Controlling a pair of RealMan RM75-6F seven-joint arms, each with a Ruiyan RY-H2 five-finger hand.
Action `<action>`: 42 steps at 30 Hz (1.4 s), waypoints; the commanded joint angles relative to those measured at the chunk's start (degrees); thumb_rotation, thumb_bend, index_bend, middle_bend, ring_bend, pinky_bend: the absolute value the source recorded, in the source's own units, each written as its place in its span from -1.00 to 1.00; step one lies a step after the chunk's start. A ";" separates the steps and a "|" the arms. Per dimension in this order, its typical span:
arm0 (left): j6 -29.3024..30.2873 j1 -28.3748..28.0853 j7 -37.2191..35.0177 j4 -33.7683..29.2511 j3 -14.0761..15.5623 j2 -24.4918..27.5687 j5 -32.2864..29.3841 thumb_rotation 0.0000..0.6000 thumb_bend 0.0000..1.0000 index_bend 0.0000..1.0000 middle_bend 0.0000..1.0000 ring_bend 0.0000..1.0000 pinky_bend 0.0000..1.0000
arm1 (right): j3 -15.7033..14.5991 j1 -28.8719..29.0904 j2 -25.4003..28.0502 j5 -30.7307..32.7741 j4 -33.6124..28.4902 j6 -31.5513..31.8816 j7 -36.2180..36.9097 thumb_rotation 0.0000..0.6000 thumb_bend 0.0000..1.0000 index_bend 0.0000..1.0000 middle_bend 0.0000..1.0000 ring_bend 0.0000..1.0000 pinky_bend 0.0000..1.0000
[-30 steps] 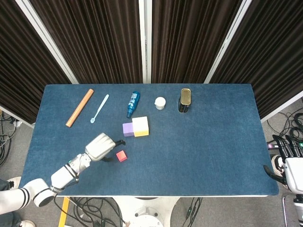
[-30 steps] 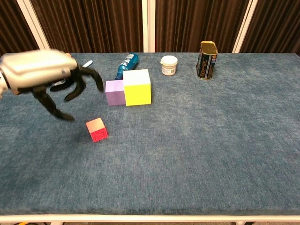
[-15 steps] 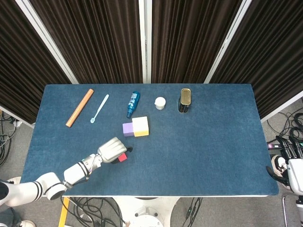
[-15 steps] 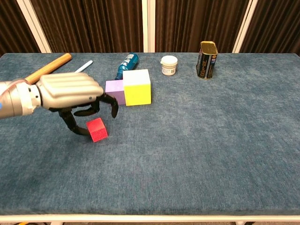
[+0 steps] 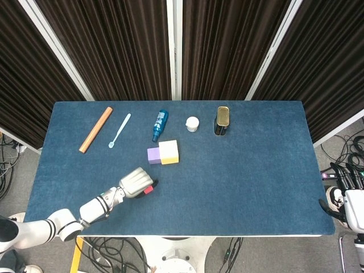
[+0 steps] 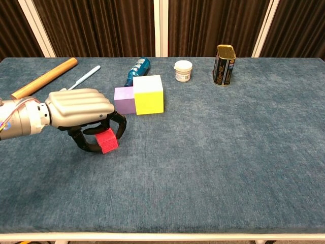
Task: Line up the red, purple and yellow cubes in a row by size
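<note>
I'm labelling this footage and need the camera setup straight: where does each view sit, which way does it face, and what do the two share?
Head view: sits high, looks steeply down on the whole blue table; shows the left arm with its robot hand over the red cube, and the right robot hand off the table's right edge.
Chest view: sits low at the near edge, faces across the table toward the curtains; shows only the left robot hand.
Shared: red cube, purple cube, yellow cube.
</note>
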 commanded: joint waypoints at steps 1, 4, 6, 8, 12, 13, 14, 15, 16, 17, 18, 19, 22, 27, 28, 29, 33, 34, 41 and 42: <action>0.42 0.79 -0.78 0.26 -0.64 -0.58 -1.44 1.00 -0.39 0.10 0.92 0.90 1.00 | 0.02 0.02 0.05 -0.03 -0.05 0.00 -0.07 1.00 -0.74 -0.91 -0.76 -0.97 -0.74; 1.00 1.92 -1.68 -0.78 -2.09 -0.14 -4.21 1.00 -0.39 0.14 0.93 0.90 1.00 | 0.03 0.10 0.11 -0.16 -0.19 -0.03 -0.14 1.00 -0.74 -0.91 -0.76 -0.97 -0.74; 1.38 2.61 -1.95 -1.88 -3.32 0.62 -6.29 1.00 -0.39 0.16 0.93 0.90 1.00 | 0.03 0.14 0.11 -0.27 -0.22 -0.02 -0.15 1.00 -0.74 -0.91 -0.76 -0.97 -0.74; 1.34 3.33 -1.84 -3.30 -5.10 1.65 -9.53 1.00 -0.39 0.17 0.92 0.90 1.00 | 0.01 0.18 0.10 -0.40 -0.25 -0.02 -0.12 1.00 -0.75 -0.91 -0.76 -0.97 -0.74; -0.17 4.01 0.01 -5.65 -9.22 2.77 -17.95 1.00 -0.39 0.17 0.91 0.89 1.00 | -0.08 0.21 0.00 -0.61 -0.13 -0.01 0.09 1.00 -0.74 -0.91 -0.76 -0.97 -0.74; -0.58 4.05 0.63 -6.01 -10.24 2.74 -20.21 1.00 -0.39 0.17 0.91 0.89 1.00 | -0.11 0.20 -0.03 -0.67 -0.08 0.01 0.16 1.00 -0.74 -0.91 -0.76 -0.97 -0.74; -1.20 4.01 1.82 -6.40 -11.42 2.62 -23.27 1.00 -0.39 0.17 0.90 0.89 1.00 | -0.12 0.19 -0.05 -0.73 -0.01 0.05 0.26 1.00 -0.75 -0.91 -0.76 -0.97 -0.74; -1.60 3.88 2.95 -6.61 -12.17 2.47 -25.45 1.00 -0.39 0.17 0.90 0.89 1.00 | -0.13 0.18 -0.05 -0.76 0.03 0.09 0.32 1.00 -0.74 -0.91 -0.76 -0.97 -0.74; -2.06 3.67 4.37 -6.72 -12.76 2.32 -27.60 1.00 -0.39 0.17 0.90 0.89 1.00 | -0.14 0.16 -0.04 -0.79 0.07 0.15 0.39 1.00 -0.74 -0.91 -0.76 -0.97 -0.74; -2.48 3.26 6.39 -6.82 -13.49 2.04 -30.32 1.00 -0.39 0.17 0.90 0.90 1.00 | -0.14 0.12 -0.01 -0.82 0.11 0.21 0.48 1.00 -0.74 -0.91 -0.76 -0.97 -0.74; -2.54 2.96 7.87 -6.80 -14.02 1.67 -32.28 1.00 -0.39 0.17 0.90 0.90 1.00 | -0.14 0.10 0.02 -0.82 0.14 0.25 0.52 1.00 -0.74 -0.91 -0.76 -0.97 -0.74; -2.64 2.62 9.47 -6.67 -14.40 1.29 -34.23 1.00 -0.39 0.17 0.90 0.90 1.00 | -0.15 0.06 0.04 -0.83 0.18 0.31 0.56 1.00 -0.74 -0.91 -0.76 -0.97 -0.74; -2.63 1.29 14.57 -6.08 -15.56 -0.04 -40.71 1.00 -0.39 0.17 0.90 0.90 1.00 | -0.15 -0.02 0.11 -0.75 0.30 0.40 0.83 1.00 -0.74 -0.91 -0.76 -0.97 -0.74; -2.32 -1.24 22.02 -4.61 -16.68 -2.04 -50.81 1.00 -0.39 0.17 0.90 0.90 1.00 | -0.20 -0.28 0.14 -0.53 0.70 0.57 1.35 1.00 -0.74 -0.91 -0.76 -0.97 -0.74; -2.22 -1.67 23.13 -4.34 -16.81 -2.39 -52.48 1.00 -0.39 0.17 0.90 0.90 1.00 | -0.19 -0.29 0.14 -0.50 0.77 0.57 1.44 1.00 -0.74 -0.91 -0.76 -0.97 -0.74; -1.96 -2.24 24.52 -3.97 -17.00 -2.86 -54.54 1.00 -0.39 0.17 0.90 0.90 1.00 | -0.19 -0.29 0.13 -0.50 0.84 0.56 1.53 1.00 -0.75 -0.91 -0.76 -0.97 -0.74; -0.45 -3.78 27.72 -2.81 -17.93 -4.47 -59.76 1.00 -0.39 0.17 0.90 0.90 1.00 | -0.19 -0.20 0.15 -0.53 0.99 0.40 1.71 1.00 -0.75 -0.91 -0.76 -0.97 -0.74; -0.27 -4.10 28.28 -2.66 -18.13 -4.72 -60.69 1.00 -0.39 0.17 0.90 0.90 1.00 | -0.19 -0.20 0.16 -0.52 1.01 0.39 1.75 1.00 -0.74 -0.91 -0.76 -0.97 -0.74; 0.40 -5.94 30.37 -2.28 -19.33 -6.04 -64.82 1.00 -0.39 0.17 0.90 0.90 1.00 | -0.14 -0.10 0.21 -0.31 1.18 0.09 2.02 1.00 -0.75 -0.91 -0.76 -0.97 -0.74; 0.40 -6.13 30.57 -2.24 -19.38 -6.15 -65.11 1.00 -0.39 0.17 0.90 0.90 1.00 | -0.16 -0.12 0.21 -0.28 1.21 0.07 2.04 1.00 -0.74 -0.91 -0.76 -0.97 -0.74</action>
